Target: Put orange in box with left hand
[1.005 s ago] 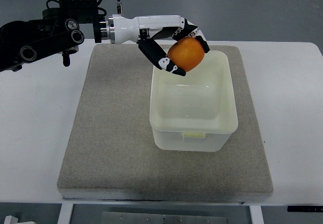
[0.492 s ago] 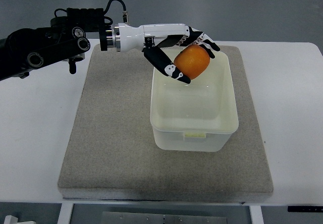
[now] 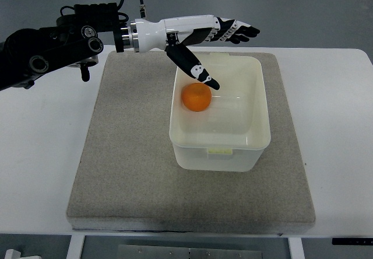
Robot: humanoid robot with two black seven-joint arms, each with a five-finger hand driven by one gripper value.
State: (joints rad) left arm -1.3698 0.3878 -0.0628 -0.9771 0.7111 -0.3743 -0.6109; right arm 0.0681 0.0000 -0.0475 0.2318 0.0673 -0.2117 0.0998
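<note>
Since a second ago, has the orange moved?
Yes. The orange has left the left hand, which now has its fingers spread, and dropped into the box, lying near its far left corner instead of above the far rim.

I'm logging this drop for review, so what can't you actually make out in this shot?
- Top view: whether the orange rests on the box floor or is still falling.
- Orange's upper right edge, covered by the left hand's thumb.
- Right arm: outside the picture.
- Left arm's shoulder end: cut by the left edge.

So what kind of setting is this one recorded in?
Likely a robotics lab test bench: a white table with a grey mat, one plastic box holding an orange, bare grey floor beyond.
</note>
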